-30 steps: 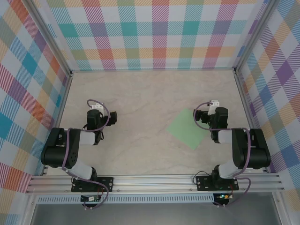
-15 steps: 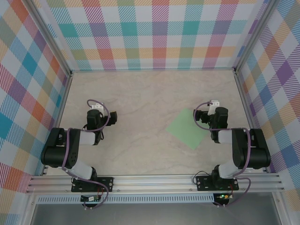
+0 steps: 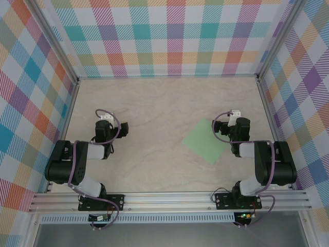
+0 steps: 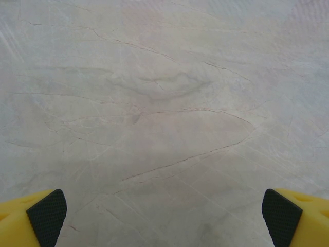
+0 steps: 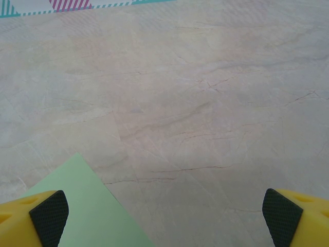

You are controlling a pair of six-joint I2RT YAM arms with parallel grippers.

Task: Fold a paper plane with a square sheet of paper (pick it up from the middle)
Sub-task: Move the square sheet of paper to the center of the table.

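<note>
Flat on the right half of the pale marbled table [image 3: 159, 103], the square sheet of paper [image 3: 205, 141]: unfolded, plain mint green, turned cornerwise like a diamond. Just beside its right corner in the top view, the right tool [image 3: 232, 123], at the end of an arm folded back over its base. From the right wrist, that tool spread wide open, yellow fingers with black pads [image 5: 49, 210] at the two bottom corners of the view, nothing gripped, bare table between them; one pointed corner of the sheet at lower left, close by the left-hand pad, touching or not impossible to tell. Over the left half of the table, well apart from the sheet, the left tool [image 4: 164, 221], likewise wide open and gripping nothing, only veined table surface ahead of it. Plaid walls [image 3: 169, 36] on three sides of the table
</note>
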